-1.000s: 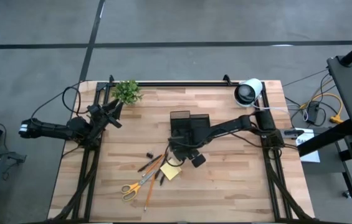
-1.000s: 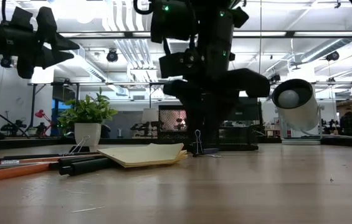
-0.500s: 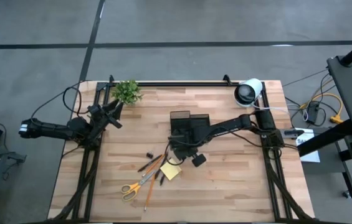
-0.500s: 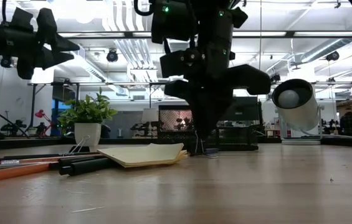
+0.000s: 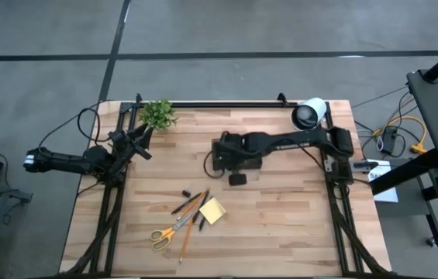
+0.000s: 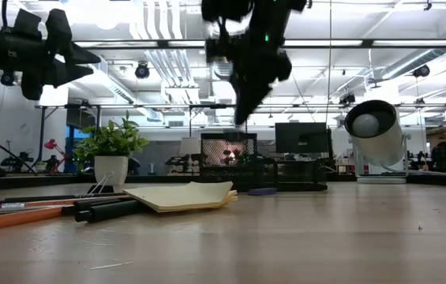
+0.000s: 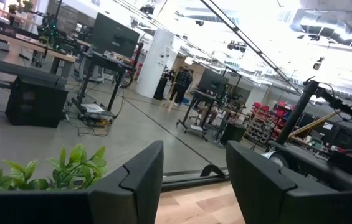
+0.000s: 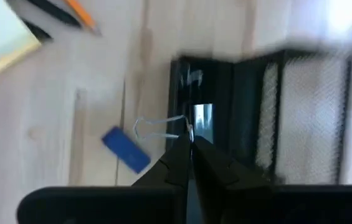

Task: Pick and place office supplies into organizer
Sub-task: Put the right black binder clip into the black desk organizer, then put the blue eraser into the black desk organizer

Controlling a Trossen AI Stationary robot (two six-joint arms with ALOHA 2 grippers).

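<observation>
My right gripper point(image 8: 191, 142) hangs high above the table at the left end of the black mesh organizer point(image 8: 300, 106), shut on a small binder clip. Only the clip's wire handle point(image 8: 157, 126) shows. In the low view the gripper point(image 6: 242, 118) is well above the organizer point(image 6: 278, 170). A blue bit point(image 8: 126, 149) lies on the table below it. The yellow sticky pad point(image 5: 212, 210), scissors point(image 5: 168, 232), pencils and pens point(image 5: 190, 211) lie on the table nearer the front. My left gripper point(image 5: 143, 138) waits open in the air beside the plant. My right gripper pinches the binder clip between its two fingertips, coming from above and pointing steeply down. A wire handle point(image 8: 144, 121) sticks out sideways next to the fingertips. The fingers hide the clip's body. The clip is lifted clear of the table.
A small green plant point(image 5: 158, 114) stands at the far left. A big white-and-black lamp point(image 5: 309, 115) stands at the far right. Black frame rails run along the table's left, right and far edges. Bare wood lies to the right of the supplies.
My right gripper shut on the binder clip where it stood on the table next to the sticky pad. It then rose and went toward the far edge to the organizer, rolling as it went. The clip has left the table. The blue bit stayed where it was.
</observation>
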